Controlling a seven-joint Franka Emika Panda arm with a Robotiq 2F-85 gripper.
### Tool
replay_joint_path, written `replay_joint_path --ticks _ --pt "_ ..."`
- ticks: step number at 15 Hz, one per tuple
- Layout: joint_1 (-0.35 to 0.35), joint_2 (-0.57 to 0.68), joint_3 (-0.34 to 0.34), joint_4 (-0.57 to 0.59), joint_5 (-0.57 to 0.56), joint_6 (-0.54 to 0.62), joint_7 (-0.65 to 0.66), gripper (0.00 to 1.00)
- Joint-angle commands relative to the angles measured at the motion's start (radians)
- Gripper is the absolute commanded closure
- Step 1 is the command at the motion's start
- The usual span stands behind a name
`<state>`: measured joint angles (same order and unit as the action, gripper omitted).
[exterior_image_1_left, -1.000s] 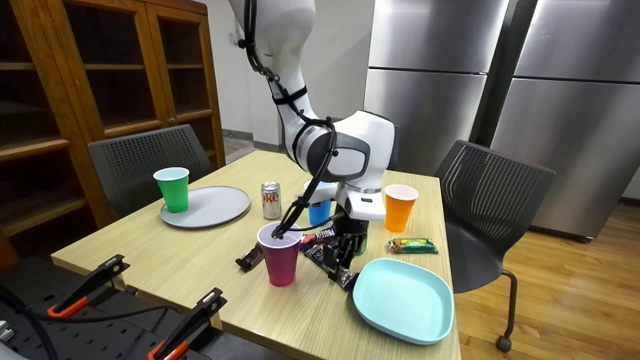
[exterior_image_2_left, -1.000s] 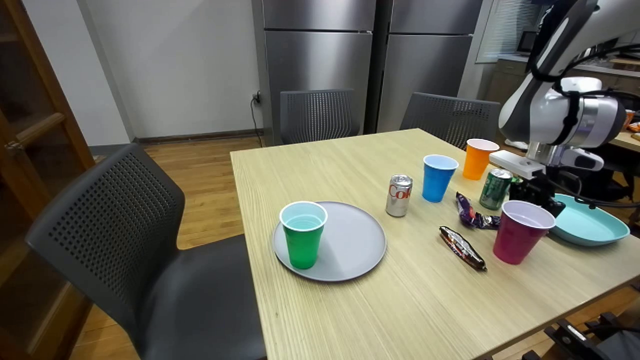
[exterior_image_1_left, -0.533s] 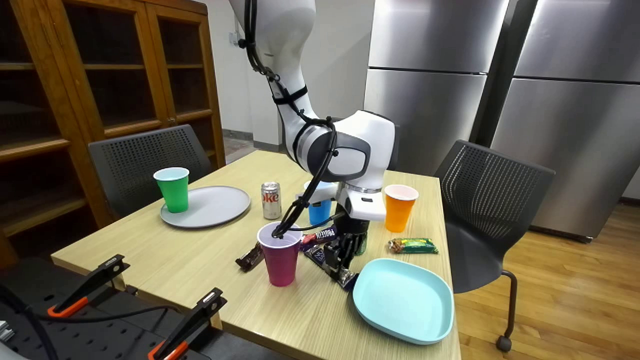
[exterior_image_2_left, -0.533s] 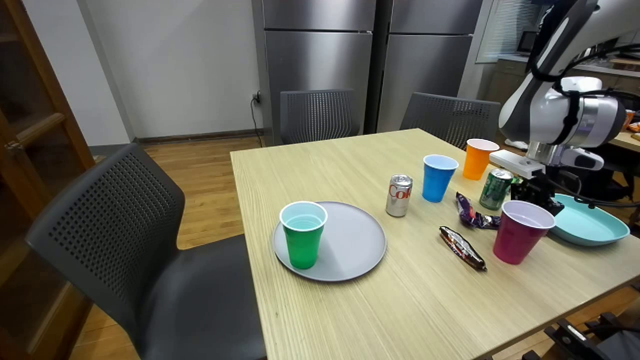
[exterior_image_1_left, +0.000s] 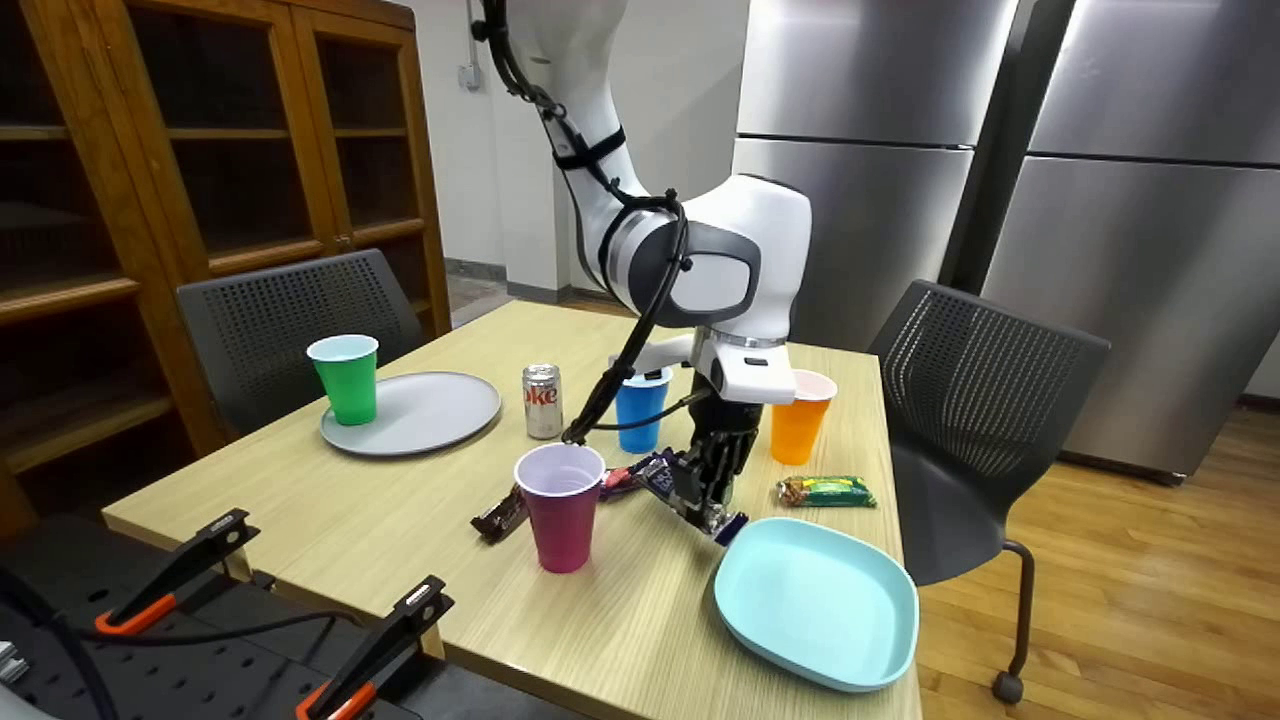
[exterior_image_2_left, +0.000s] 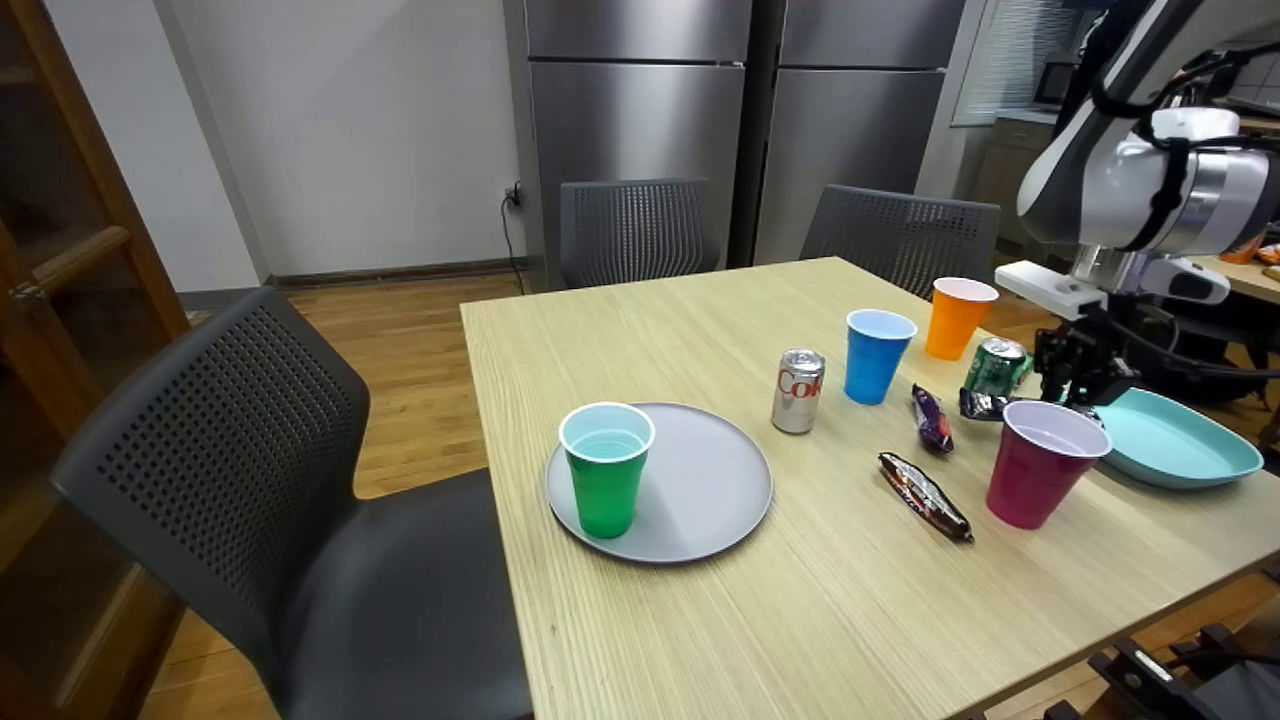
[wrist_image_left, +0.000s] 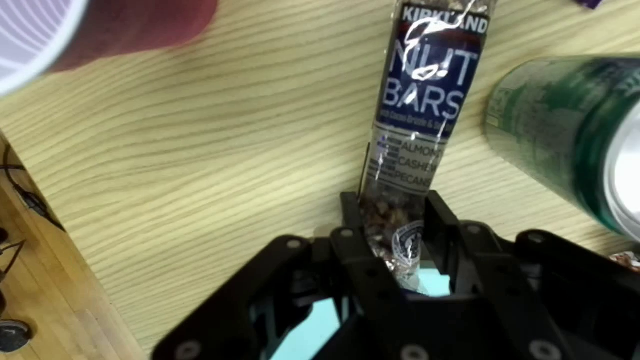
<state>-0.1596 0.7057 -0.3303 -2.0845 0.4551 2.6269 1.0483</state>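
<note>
Nut bar (wrist_image_left: 425, 95) was found in the gripper (wrist_image_left: 392, 207), pinched across its width from both sides near one end. On the wrist view's dial its long axis ran from just past 12 o'clock to just past 6, roughly square to the jaws' closing line. The gripper was a few centimetres above the table (wrist_image_left: 200, 150). Tray (wrist_image_left: 311, 327) lay just beside the gripped end, toward 6 o'clock; green can (wrist_image_left: 545, 125) stood near at 2; maroon cup (wrist_image_left: 135, 30), farther, at 10.
</note>
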Motion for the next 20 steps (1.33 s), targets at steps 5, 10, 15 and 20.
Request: replay_joint_path --ticks 5,10,15,20 --pt "-0.052 -0.079 -0.003 -0.015 -0.016 -0.048 0.023 0.9" --pt "-0.136 -0.06 -0.024 0.041 -0.007 -0.117 0.035 0.9" --pt "-0.21 -0.033 -0.048 0.107 -0.006 -0.185 0.063 0.9" --pt "-0.255 -0.003 -0.053 0.165 -0.007 -0.24 0.096 0.9"
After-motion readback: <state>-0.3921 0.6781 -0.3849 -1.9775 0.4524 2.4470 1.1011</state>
